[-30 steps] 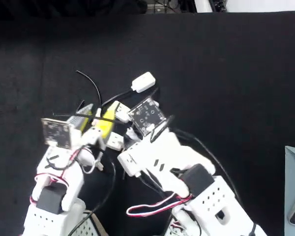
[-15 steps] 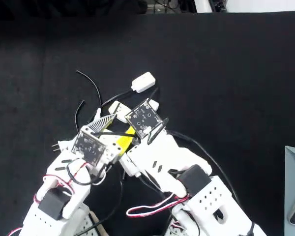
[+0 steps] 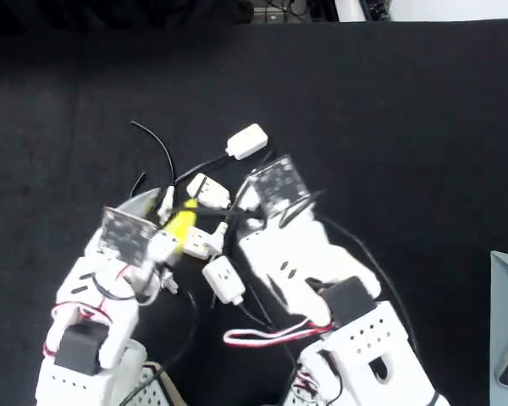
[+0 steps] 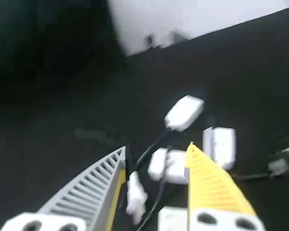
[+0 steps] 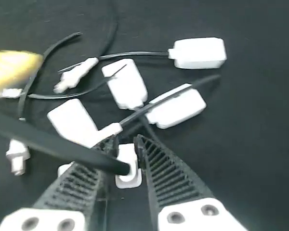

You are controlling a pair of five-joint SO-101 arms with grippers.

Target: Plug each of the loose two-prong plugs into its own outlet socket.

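- The right gripper (image 5: 126,142) is clamped shut on a small white plug (image 5: 127,172). It's down low over the black counter (image 3: 389,127), at the right side of the cluster of white outlet blocks (image 5: 126,83).
- The left gripper (image 4: 156,149) is partly open, with its grey and yellow jaws either side of a second corded plug (image 4: 135,195). As far as I can tell it isn't touching it.
- My guess is the step in hand is lining the held plug up with a socket. Go in square to the slots and push slowly. Those blocks look light and loose, so they'll probably skid unless the free gripper pins one down.
- Watch the black cable (image 5: 53,144) lying right across the right gripper's jaws, since it could snag or drag on the way in.
- The blocks themselves are small, rounded, smooth white plastic, lying close together. One on a black cord, the far block (image 5: 199,52), sits a bit apart at the far side.
- I can make out some socket slots from here.
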